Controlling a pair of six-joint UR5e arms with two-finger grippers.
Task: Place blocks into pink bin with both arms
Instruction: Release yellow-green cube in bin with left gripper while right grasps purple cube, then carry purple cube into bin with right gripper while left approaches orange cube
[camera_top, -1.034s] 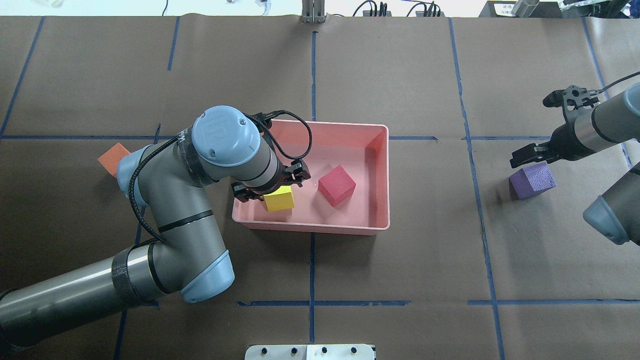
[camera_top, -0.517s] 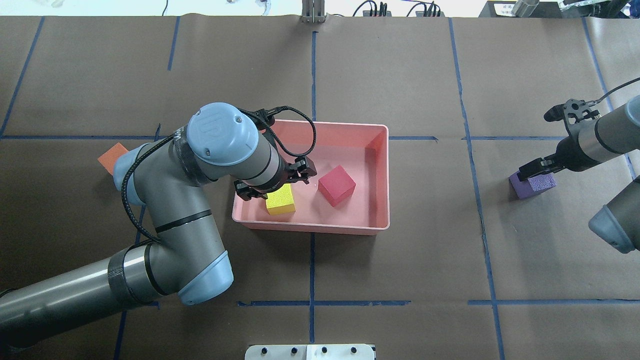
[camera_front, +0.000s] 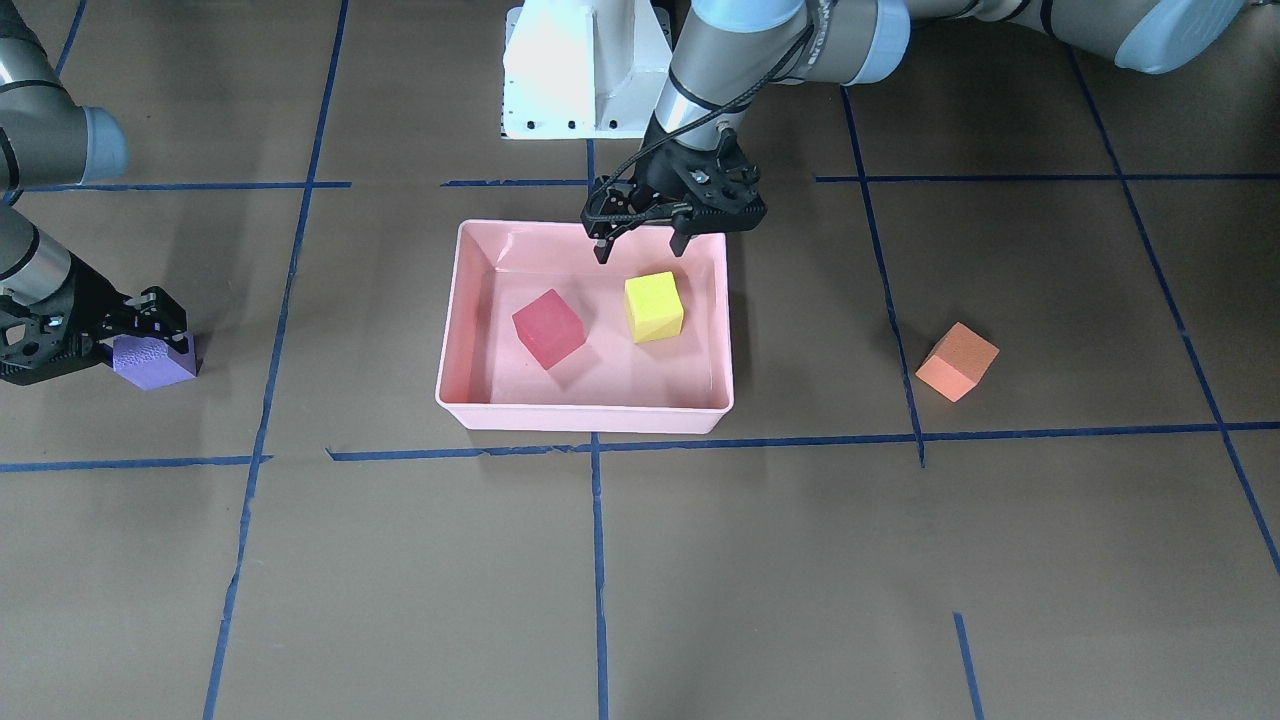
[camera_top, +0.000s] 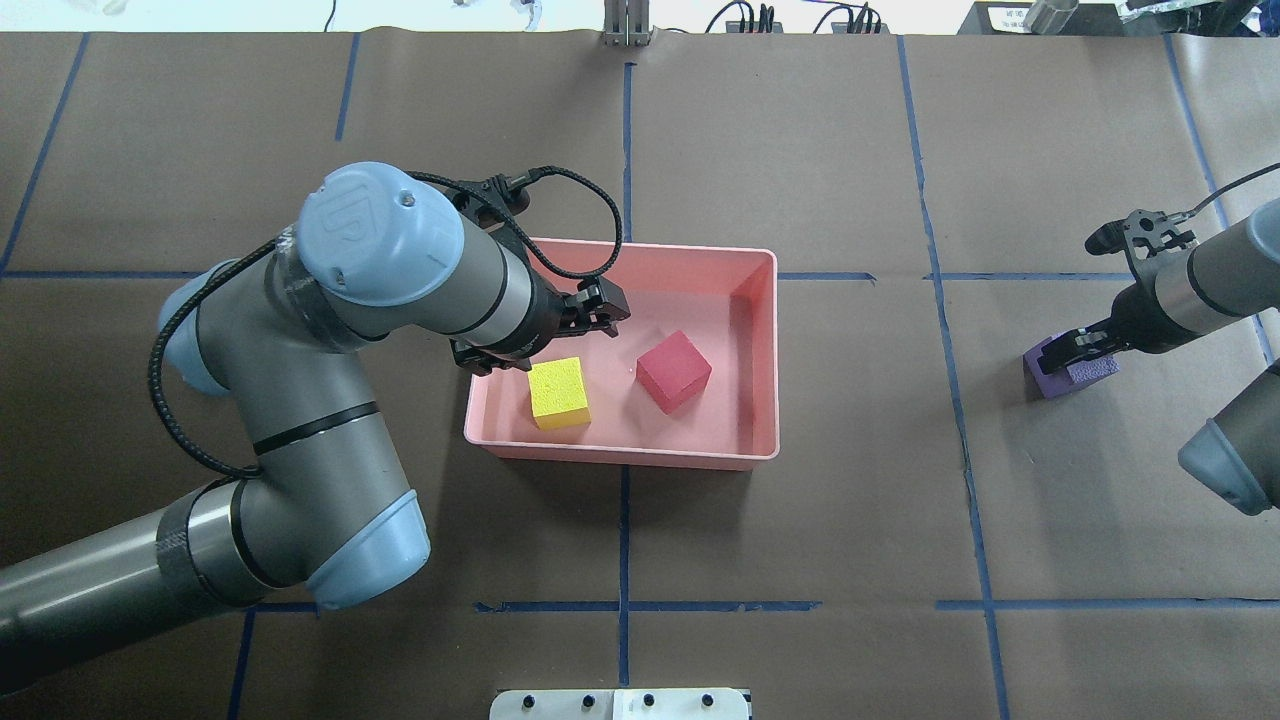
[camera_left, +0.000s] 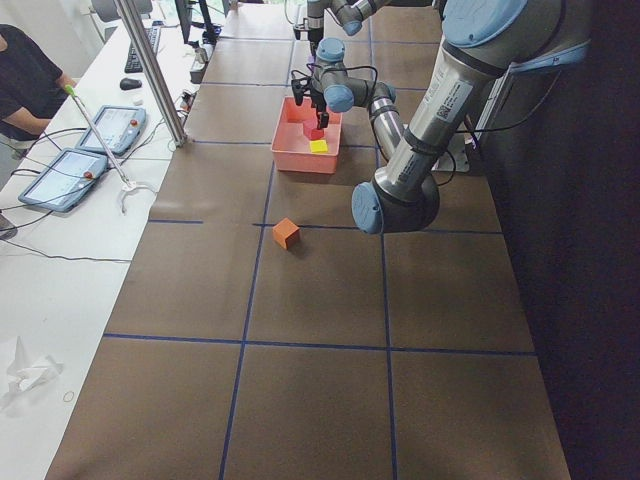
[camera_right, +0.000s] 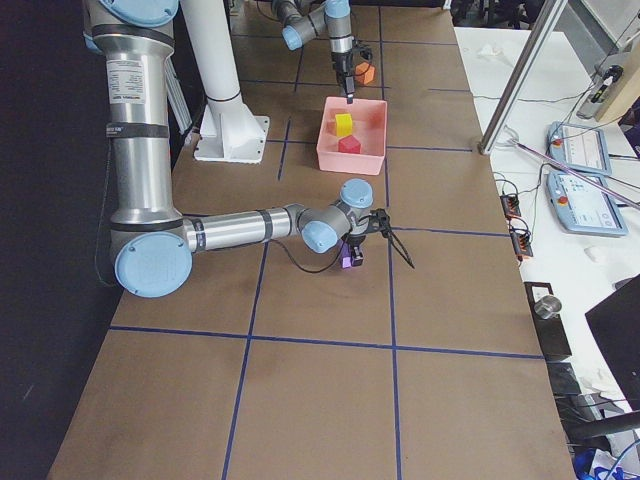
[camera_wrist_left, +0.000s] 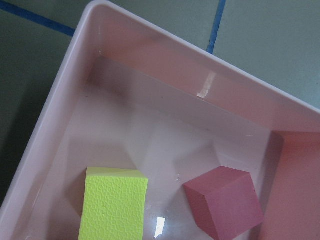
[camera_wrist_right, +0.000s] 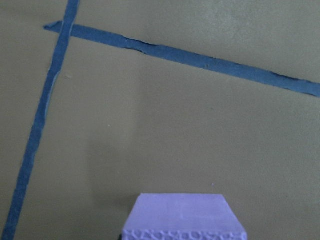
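The pink bin (camera_top: 766, 350) holds the yellow block (camera_top: 559, 393) and the red block (camera_top: 673, 371), both lying loose. My left gripper (camera_top: 540, 335) hangs open and empty above the bin's near-left part, just over the yellow block (camera_front: 653, 306). The left wrist view shows both blocks below, the yellow one (camera_wrist_left: 112, 205) and the red one (camera_wrist_left: 225, 202). My right gripper (camera_top: 1070, 350) is low over the purple block (camera_top: 1092, 370) on the table at the right, its jaws open astride the block (camera_front: 150, 362). The orange block (camera_front: 957, 362) lies on the table left of the bin, hidden overhead by my left arm.
Blue tape lines cross the brown table cover. The white pedestal base (camera_front: 585, 70) stands on the near side of the bin. In the left side view, an operators' bench with tablets (camera_left: 110, 130) runs along the far edge.
My left gripper has let go of the yellow block and risen; the arm swung back over the orange block. My right gripper has come down around the purple block.
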